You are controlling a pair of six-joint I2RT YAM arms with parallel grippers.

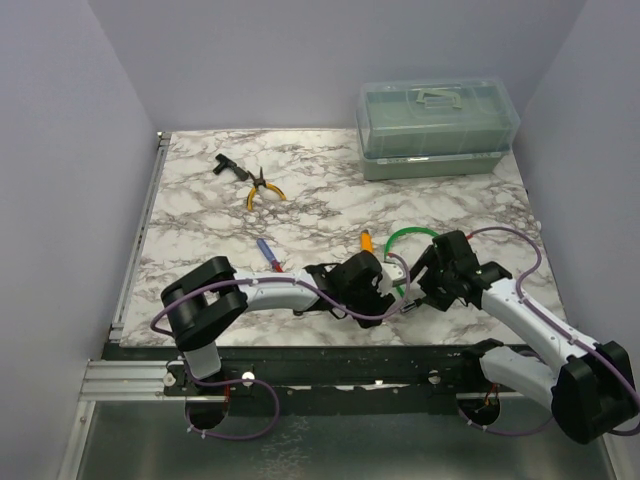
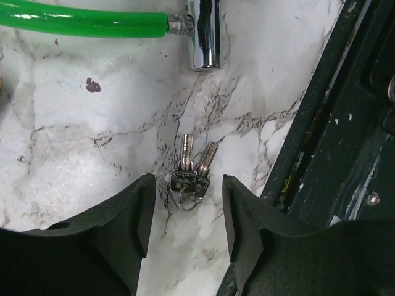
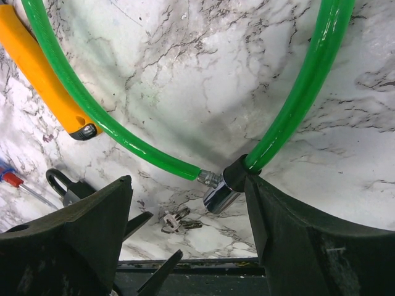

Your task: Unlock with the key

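Two small silver keys on a ring, the key (image 2: pixel 190 176) (image 3: pixel 179 220), lie flat on the marble near the table's front edge. My left gripper (image 2: pixel 185 213) (image 1: pixel 390 285) hovers just to the left of them, open, with nothing between its fingers. A green cable lock (image 2: pixel 86 24) (image 3: pixel 296 98) (image 1: pixel 410 233) ends in a chrome cylinder (image 2: pixel 203 34) (image 3: pixel 219 196) a short way beyond the keys. My right gripper (image 3: pixel 188 185) (image 1: pixel 425 285) stands open above that cylinder, one finger (image 3: pixel 290 234) close beside it and holding nothing.
An orange-handled tool (image 3: pixel 43 80) (image 1: pixel 368 240) lies by the cable. A black padlock (image 3: pixel 62 185) and a blue-and-red screwdriver (image 3: pixel 9 179) (image 1: pixel 268 252) sit to the left. Yellow pliers (image 1: pixel 262 190) and a green toolbox (image 1: pixel 435 130) are at the back. The black front rail (image 2: pixel 321 123) runs beside the keys.
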